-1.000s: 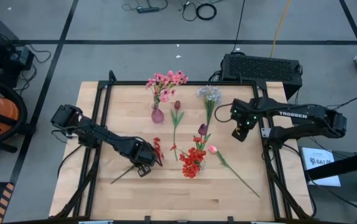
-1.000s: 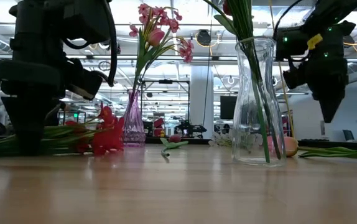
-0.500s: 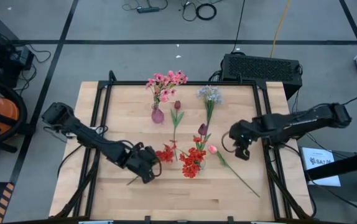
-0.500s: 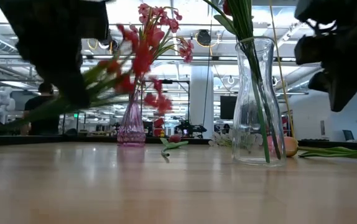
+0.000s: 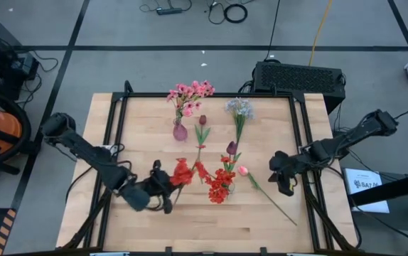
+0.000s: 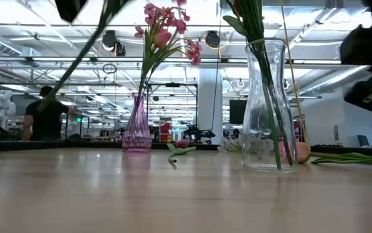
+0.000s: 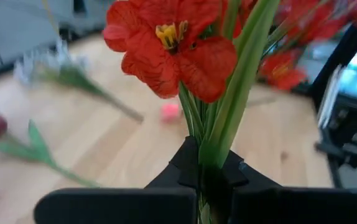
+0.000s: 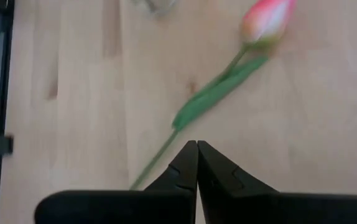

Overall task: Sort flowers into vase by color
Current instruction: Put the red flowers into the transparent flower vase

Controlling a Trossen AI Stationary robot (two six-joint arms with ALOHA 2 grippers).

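Observation:
My left gripper (image 5: 160,188) is shut on a red flower (image 5: 183,172) held up near the table's middle, left of the clear vase (image 6: 267,110). That vase holds red flowers (image 5: 220,186). A pink vase (image 5: 180,131) with pink sprays (image 5: 188,92) stands farther back. A maroon tulip (image 5: 202,122), a blue-white sprig (image 5: 239,108) and a pink bud (image 8: 267,18) lie flat on the wood. My right gripper (image 8: 197,144) is shut and empty above the pink bud's stalk (image 8: 216,93), by the table's right edge. My left gripper pinches the red flower's green stalks (image 7: 214,149) between its two fingers, a short way below the head (image 7: 172,46). The fingers lie nearly level and point toward the clear vase. The flower is lifted clear of the table, and its long stalk (image 6: 85,52) slants down behind the gripper.
A black box (image 5: 300,77) sits behind the table's far right corner. A black frame rail (image 5: 119,121) runs round the tabletop. Bare wood (image 5: 211,220) spans the near strip. People stand in the room behind, in the low view.
My left gripper has risen with the red flower, tipping from pointing down to nearly level. The flower, which lay on the wood, is now lifted clear. My right gripper has swung along the table's right side toward the near edge, ending over the pink bud's stalk.

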